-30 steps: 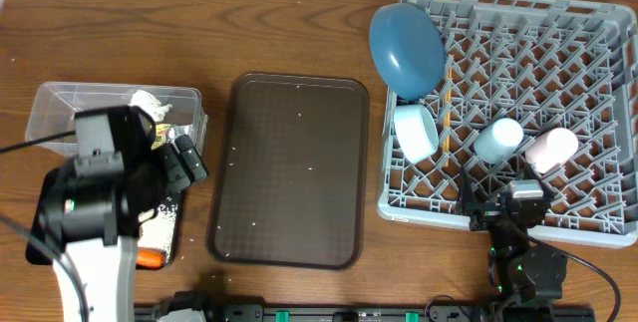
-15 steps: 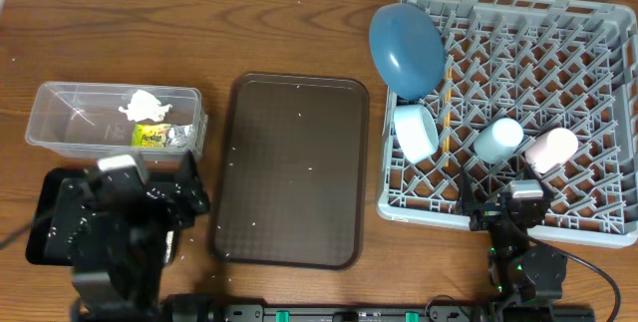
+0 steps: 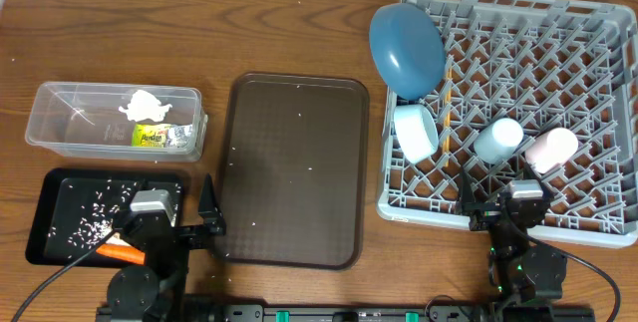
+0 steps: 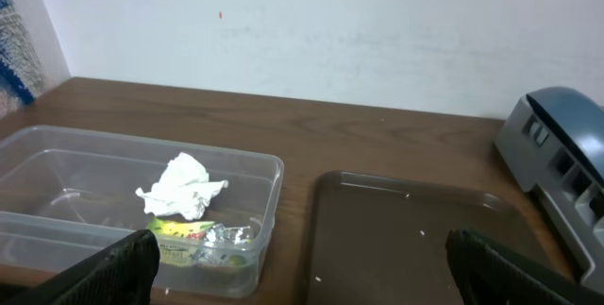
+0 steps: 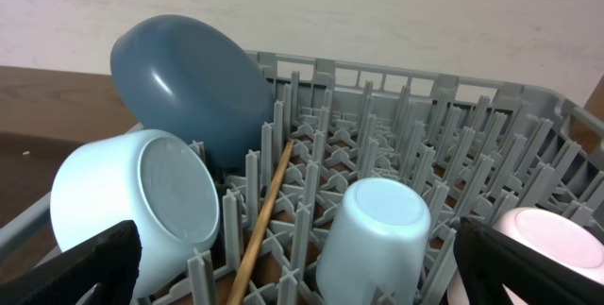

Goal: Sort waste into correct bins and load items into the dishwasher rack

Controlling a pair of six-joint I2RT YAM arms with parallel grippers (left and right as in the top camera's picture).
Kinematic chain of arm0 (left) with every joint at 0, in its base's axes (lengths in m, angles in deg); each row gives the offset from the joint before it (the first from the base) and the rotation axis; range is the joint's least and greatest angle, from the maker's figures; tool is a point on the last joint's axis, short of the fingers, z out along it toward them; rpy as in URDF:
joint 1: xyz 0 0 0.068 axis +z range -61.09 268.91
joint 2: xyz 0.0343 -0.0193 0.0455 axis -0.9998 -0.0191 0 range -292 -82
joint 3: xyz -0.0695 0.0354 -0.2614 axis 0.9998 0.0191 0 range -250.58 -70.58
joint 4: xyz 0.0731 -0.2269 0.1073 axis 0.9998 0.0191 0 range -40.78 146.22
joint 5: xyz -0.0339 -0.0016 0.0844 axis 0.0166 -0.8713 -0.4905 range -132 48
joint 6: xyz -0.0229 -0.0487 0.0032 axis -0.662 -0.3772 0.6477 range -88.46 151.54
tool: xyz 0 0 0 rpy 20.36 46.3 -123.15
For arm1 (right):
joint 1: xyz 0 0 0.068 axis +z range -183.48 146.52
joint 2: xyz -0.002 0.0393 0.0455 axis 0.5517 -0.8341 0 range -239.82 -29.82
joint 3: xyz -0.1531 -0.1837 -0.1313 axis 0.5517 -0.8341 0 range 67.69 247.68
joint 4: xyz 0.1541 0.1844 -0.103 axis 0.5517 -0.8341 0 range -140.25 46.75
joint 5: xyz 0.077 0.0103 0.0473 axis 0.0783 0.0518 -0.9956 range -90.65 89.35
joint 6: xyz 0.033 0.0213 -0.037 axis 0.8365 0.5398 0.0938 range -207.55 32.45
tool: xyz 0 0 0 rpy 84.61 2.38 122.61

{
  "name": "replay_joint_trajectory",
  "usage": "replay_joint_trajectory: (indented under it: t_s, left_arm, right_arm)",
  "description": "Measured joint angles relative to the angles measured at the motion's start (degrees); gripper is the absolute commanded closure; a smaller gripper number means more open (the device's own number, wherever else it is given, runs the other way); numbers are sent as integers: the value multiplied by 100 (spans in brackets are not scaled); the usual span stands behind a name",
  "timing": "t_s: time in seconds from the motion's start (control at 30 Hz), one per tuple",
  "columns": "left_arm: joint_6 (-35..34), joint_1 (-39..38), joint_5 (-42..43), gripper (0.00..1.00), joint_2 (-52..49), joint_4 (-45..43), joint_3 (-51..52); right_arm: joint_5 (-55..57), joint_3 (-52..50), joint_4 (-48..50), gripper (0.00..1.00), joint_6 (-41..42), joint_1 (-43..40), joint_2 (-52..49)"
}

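From overhead, your left gripper point(image 3: 164, 224) has turned at the near edge of the desk point(image 3: 120, 23). That uncovers the black tray point(image 3: 48, 187): loose rice point(image 3: 90, 224) and the carrot point(image 3: 122, 253) lie in it, while the wrapper point(image 3: 147, 103) and the green-yellow packet point(image 3: 153, 136) sit in the tub. The brown serving tray point(image 3: 294, 162) carries only a few pale specks. The right gripper point(image 3: 510, 202) has not moved. It waits at the near wall of the rack point(image 3: 598, 23), which holds the blue plate point(image 3: 406, 48), the bowl point(image 3: 416, 131), the light blue cup point(image 3: 498, 140), the pink cup point(image 3: 551, 149) and the chopsticks point(image 3: 448, 103). In the left wrist view the fingers point(image 4: 113, 272) stand spread wide, grasping nothing. The right wrist view shows the same released spread, facing the loaded rack. I judge sorting and loading done — only the small food lump I cannot find.
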Motion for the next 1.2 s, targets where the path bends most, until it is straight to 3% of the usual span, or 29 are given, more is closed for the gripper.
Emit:
replay_joint_trajectory:
  t_s: [0.2,0.67,1.2]
  left_arm:
    - [4,-81,-168,2,7,-348,428]
    - [20,-111,-404,2,9,-2264,2085]
    - [20,-111,-404,2,9,-2315,2103]
  right_arm:
    - [0,0,0,1,0,0,0]
    - [0,-4,7,1,0,0,2]
    - [0,-4,4,1,0,0,2]
